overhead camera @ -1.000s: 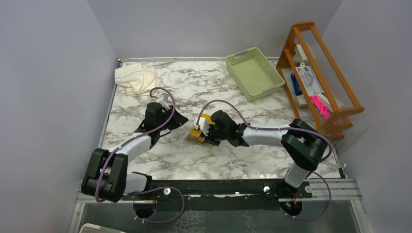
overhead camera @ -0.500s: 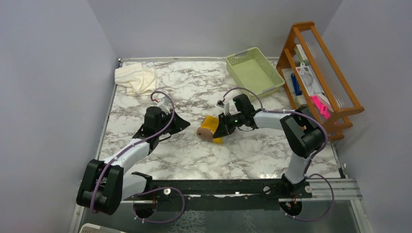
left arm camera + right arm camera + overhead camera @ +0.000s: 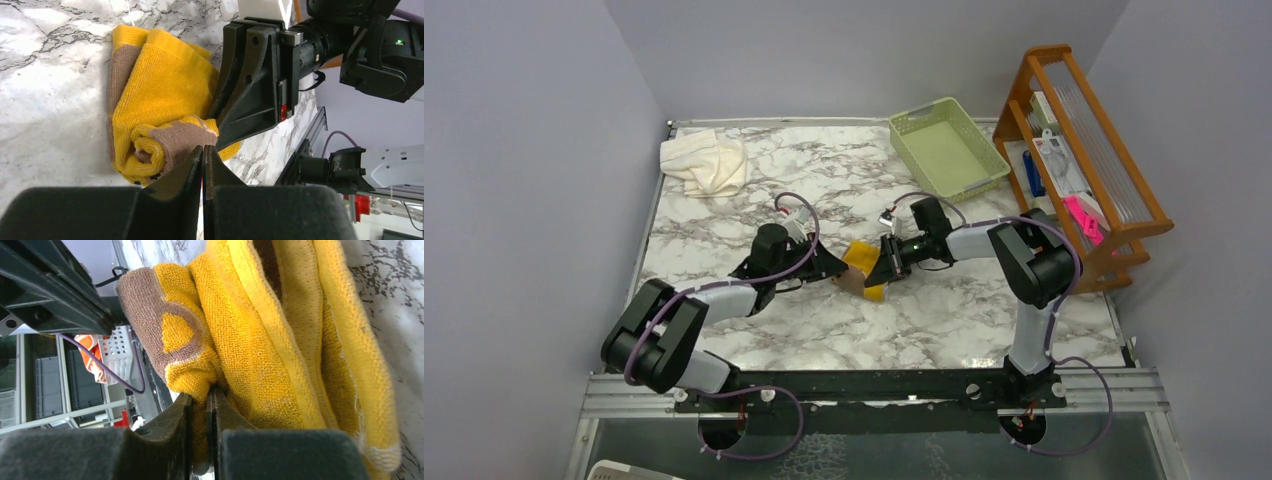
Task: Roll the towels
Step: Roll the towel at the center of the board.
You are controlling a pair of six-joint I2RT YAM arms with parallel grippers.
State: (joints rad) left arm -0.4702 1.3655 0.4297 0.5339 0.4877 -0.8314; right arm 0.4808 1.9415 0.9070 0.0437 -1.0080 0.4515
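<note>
The right gripper [image 3: 199, 399], nearly shut, is pinching a fold of the yellow-and-brown towel roll [image 3: 260, 340] lying centrally on the marble surface [image 3: 944, 320], probably preventing unwinding. The left gripper [image 3: 202, 150], jaws together, is touching its end, apparently steadying it.

marble table [image 3: 924, 320] | cream towel [image 3: 704, 163] far-left corner | yellow roll [image 3: 864, 268] centre | green basket [image 3: 944, 150] far side, right of centre

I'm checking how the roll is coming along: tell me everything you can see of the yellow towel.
The yellow towel is mustard terry cloth with tan-brown bands, loosely folded and partly rolled, one end a small tight curl. It lies mid-table on the marble top. The right gripper pinches a fold; the left gripper, shut, meets the curled end.
</note>
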